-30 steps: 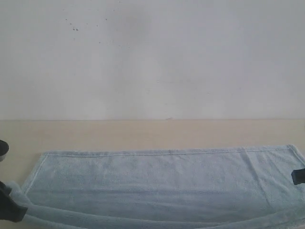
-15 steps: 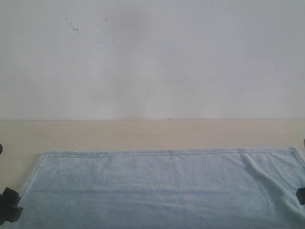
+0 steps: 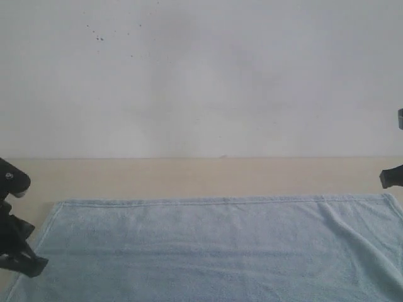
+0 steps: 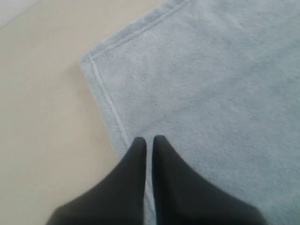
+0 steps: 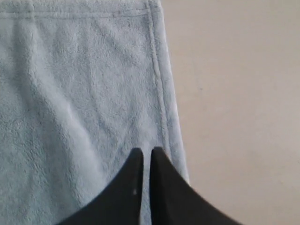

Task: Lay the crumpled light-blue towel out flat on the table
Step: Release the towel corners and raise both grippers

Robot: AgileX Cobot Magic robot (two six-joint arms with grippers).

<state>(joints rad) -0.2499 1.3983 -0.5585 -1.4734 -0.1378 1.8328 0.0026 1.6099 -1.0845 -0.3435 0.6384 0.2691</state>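
The light-blue towel lies spread flat on the beige table, its far hem straight, with faint creases toward its right end. My left gripper hangs at the towel's left edge. In the left wrist view the towel fills much of the frame, and the gripper is shut and empty above the side hem, with a towel corner beyond it. My right gripper hovers by the towel's far right corner. The right wrist view shows it shut and empty over the towel near the hem.
A plain white wall rises behind the table's back edge. Bare table lies left of the towel, and more bare table lies right of it. The towel's near part runs out of the exterior view at the bottom.
The rolled front edge of the towel that both grippers held has been let go and lies flat. Both grippers have risen off the cloth and shut empty.
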